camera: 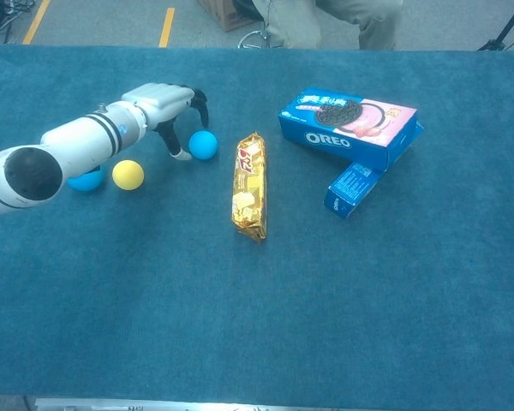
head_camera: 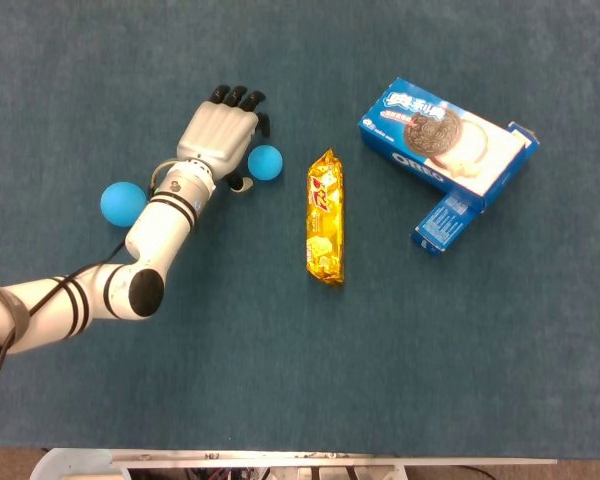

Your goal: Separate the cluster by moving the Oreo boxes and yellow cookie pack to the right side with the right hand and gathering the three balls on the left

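The left hand is hovering with fingers spread and empty beside the small blue ball on the desk (light, smooth, likely to roll); cupping it from above looks safest.

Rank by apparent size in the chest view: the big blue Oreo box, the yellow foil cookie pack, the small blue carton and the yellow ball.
1. Big blue Oreo box
2. Yellow foil cookie pack
3. Small blue carton, partly tucked under the big box, so only its visible part counts
4. Yellow ball
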Motion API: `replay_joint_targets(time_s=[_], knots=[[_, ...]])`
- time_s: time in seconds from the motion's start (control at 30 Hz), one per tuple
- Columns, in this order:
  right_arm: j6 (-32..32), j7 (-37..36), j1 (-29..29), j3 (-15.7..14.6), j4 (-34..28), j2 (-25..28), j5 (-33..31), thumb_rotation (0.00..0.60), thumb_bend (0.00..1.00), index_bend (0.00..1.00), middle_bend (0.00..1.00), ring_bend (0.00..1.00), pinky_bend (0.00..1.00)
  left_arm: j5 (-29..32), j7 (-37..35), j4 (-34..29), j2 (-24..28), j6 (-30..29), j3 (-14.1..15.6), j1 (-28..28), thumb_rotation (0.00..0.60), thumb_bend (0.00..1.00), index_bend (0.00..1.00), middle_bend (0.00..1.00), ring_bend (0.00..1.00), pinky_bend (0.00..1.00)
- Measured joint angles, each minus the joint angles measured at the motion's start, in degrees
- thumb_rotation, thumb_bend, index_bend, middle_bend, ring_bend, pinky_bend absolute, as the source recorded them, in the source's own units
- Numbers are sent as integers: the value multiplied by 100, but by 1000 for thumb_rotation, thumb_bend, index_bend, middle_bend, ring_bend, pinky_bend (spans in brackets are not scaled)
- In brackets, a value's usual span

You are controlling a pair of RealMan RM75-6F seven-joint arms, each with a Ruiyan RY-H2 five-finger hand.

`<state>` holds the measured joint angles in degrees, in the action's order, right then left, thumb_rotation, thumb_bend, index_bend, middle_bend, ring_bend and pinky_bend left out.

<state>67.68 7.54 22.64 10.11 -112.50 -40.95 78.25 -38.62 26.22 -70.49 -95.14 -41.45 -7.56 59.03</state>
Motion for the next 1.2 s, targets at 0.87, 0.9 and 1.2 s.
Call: replay_joint_targets(time_s=[0.87,0.9,1.2], knots=[[22,-119,-52,8,64,-7,-7,600,139,239,455,420,476,-74,-155,286,-181,-69,-172,-37,600,191,493,171,0,50],[19,-117,-49,9,61,-11,-3,600,139,239,455,420,477,-91,-165,246,-128,-80,-171,-55,600,191,493,171,0,50],[-38,-72,11,14,28,-92,37,600,138,239,455,420,476,-258,-193,-286,755,-192,17,-368,600,191,491,171,0,50]])
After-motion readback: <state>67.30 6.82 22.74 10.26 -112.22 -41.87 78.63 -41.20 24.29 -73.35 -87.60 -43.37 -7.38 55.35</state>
